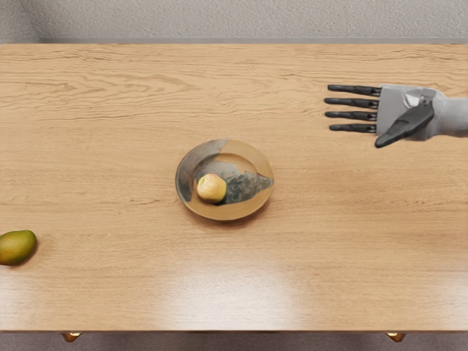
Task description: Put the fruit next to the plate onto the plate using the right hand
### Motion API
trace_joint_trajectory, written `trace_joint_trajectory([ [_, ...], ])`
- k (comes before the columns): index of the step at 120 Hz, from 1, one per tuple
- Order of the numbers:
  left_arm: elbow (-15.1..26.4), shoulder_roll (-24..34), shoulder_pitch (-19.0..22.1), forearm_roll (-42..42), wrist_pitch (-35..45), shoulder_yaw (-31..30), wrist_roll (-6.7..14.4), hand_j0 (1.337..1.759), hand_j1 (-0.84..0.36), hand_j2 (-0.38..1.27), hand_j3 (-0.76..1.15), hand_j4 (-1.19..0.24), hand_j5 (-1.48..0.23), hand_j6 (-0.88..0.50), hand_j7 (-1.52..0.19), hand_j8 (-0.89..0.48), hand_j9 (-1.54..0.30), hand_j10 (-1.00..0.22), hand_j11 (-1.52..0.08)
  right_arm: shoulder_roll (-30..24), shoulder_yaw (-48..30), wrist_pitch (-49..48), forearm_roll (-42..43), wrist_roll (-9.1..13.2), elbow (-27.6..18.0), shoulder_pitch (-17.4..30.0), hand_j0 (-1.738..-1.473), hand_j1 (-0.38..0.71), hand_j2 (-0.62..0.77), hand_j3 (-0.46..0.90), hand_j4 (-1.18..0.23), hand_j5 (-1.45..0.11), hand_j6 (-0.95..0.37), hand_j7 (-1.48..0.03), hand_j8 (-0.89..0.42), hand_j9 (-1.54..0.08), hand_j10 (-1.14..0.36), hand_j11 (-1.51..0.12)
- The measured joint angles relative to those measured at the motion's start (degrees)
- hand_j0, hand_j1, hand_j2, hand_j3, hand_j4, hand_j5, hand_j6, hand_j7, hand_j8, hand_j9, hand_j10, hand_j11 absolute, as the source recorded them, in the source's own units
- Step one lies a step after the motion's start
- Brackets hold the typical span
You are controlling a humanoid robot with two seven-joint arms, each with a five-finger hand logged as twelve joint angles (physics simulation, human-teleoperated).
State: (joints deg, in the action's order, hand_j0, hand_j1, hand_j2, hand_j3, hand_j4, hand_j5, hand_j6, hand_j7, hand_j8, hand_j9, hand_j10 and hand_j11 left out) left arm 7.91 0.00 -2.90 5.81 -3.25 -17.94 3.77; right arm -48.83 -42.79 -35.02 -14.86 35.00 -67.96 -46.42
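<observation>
The right hand [382,111] is hovering empty, fingers spread; the yellow fruit [211,188] on the plate [256,170] is seeming firm, light, graspable around its middle

Yellow fruit [211,188], silvery plate [251,156]

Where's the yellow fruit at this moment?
Head view: the yellow fruit sits on the plate near the picture's middle, with the open right hand off to its upper right.
</observation>
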Motion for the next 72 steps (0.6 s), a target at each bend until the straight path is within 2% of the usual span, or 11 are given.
trace_joint_trajectory([
  [24, 0.0, 0.0, 0.0, 0.0, 0.0, 0.0, 0.0, 1.658, 0.06, 0.05, 0.0, -0.25, -0.32, -0.25, -0.32, -0.25, -0.32, -0.24, -0.32, -1.1, 0.4, 0.0, -0.8, 0.0, 1.9, 0.9, -1.658, -0.31, -0.01, 0.0, -0.03, -0.05, -0.03, -0.05, -0.03, -0.05, -0.03, -0.05],
  [72, 0.0, 0.0, 0.2, 0.1, 0.0, 0.0, 0.0, 1.658, 0.06, 0.05, 0.0, -0.24, -0.32, -0.24, -0.32, -0.24, -0.32, -0.24, -0.32, -1.7, 0.2, 0.0, -1.0, 0.0, 2.4, 1.1, -1.658, -0.31, -0.01, 0.0, -0.03, -0.04, -0.03, -0.05, -0.03, -0.04, -0.03, -0.04],
])
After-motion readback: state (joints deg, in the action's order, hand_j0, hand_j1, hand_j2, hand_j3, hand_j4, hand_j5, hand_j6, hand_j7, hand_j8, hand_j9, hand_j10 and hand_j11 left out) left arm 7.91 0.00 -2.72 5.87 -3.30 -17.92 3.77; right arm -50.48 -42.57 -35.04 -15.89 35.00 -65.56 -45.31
